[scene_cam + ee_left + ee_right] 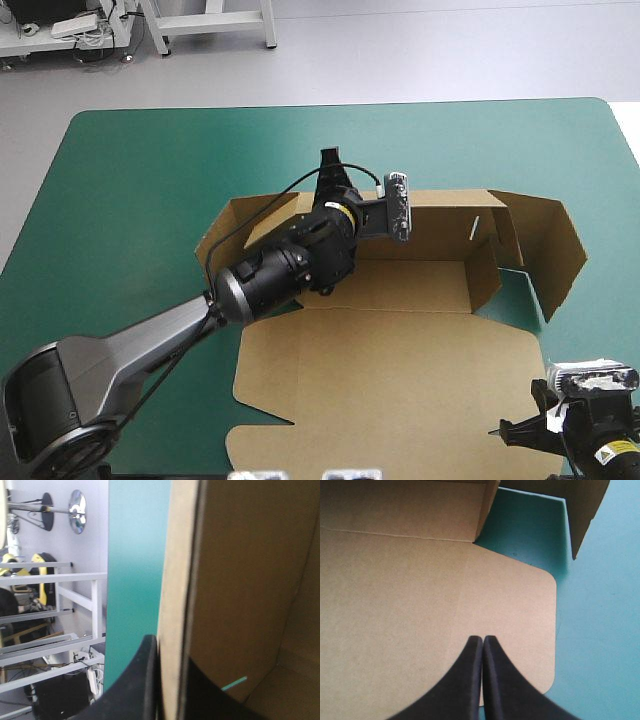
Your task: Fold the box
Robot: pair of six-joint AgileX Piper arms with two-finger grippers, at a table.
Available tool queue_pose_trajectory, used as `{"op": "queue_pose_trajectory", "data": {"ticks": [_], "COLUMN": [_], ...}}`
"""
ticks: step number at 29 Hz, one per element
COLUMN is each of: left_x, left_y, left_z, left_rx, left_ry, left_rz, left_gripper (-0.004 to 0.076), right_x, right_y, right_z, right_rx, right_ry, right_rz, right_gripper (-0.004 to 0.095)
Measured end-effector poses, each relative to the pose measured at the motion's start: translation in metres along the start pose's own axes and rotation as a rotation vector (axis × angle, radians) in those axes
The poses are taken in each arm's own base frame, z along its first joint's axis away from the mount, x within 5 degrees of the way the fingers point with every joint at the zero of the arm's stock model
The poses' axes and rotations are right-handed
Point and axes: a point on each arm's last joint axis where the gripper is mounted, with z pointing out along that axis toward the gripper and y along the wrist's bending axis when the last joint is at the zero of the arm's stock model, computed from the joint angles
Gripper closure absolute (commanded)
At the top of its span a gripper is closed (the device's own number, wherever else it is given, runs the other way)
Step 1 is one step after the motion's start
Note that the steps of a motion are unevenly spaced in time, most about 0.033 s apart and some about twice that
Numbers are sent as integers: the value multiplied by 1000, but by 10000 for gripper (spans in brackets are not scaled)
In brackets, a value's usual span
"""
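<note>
The box (400,340) sits right of the table's middle on the teal-green cover (130,180), back and side walls up, lid flat toward the near edge. The left gripper (330,178) is at the back wall, and from its wrist you see it clenched on the board (240,580), one black finger (142,680) outside, the other inside. Down at the near right corner, the right gripper (483,639) hangs over the lid's rounded corner (540,630), fingers pressed together, grasping nothing.

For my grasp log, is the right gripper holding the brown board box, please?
No, the right gripper is shut on nothing, fingertips touching.
</note>
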Motion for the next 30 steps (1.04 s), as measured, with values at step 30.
{"op": "queue_pose_trajectory", "data": {"ticks": [30], "left_x": [13], "left_y": [-57], "left_z": [-3], "left_rx": [-152], "left_ry": [-23], "left_rz": [105], "left_gripper": [733], "right_x": [-254], "right_y": [-49], "right_z": [50], "right_rx": [-10], "right_ry": [-61], "right_rz": [121], "right_gripper": [921]}}
